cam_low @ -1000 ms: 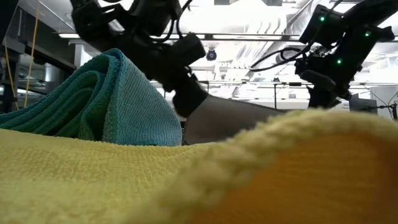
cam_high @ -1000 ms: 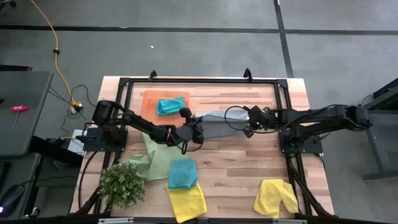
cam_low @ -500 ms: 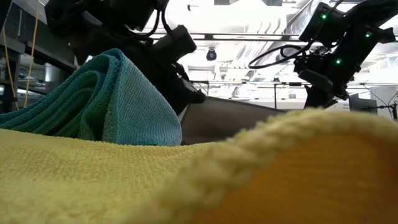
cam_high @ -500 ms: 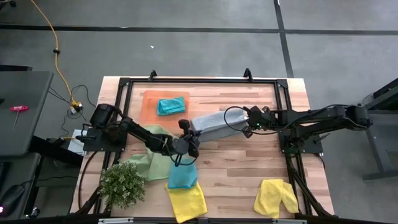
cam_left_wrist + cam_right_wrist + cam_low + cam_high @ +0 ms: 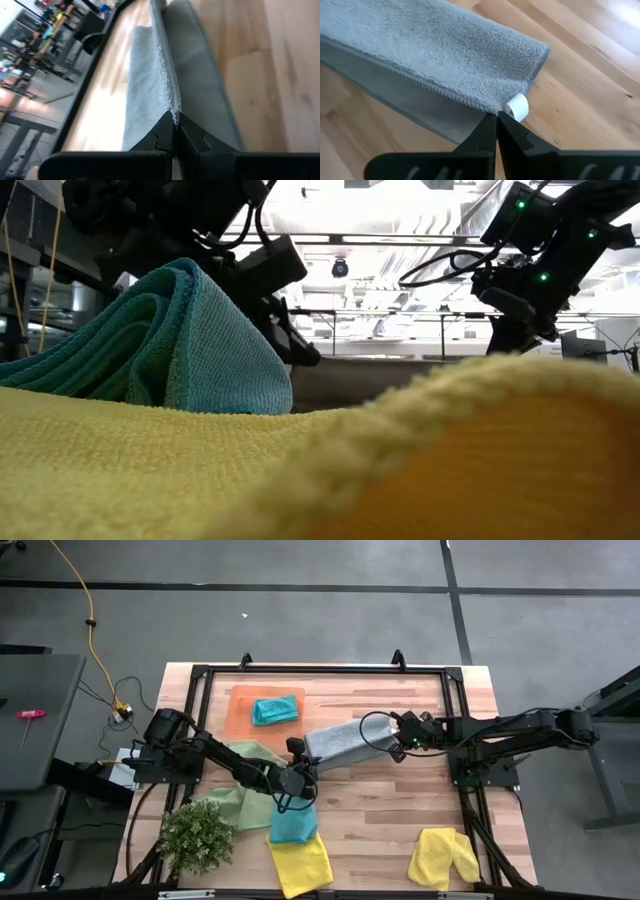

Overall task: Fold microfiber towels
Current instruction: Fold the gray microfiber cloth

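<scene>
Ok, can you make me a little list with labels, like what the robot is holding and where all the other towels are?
being folded: grey towel, folded over, middle of the table
left gripper: shut on one end of the grey towel's edge
right gripper: shut on the other end, by a small white tag
on the orange tray: teal towel, folded
light green towel: spread out, partly under the left arm
front of table: second teal towel overlapping a yellow towel
front right: another yellow towel
front left corner: green plant
</scene>
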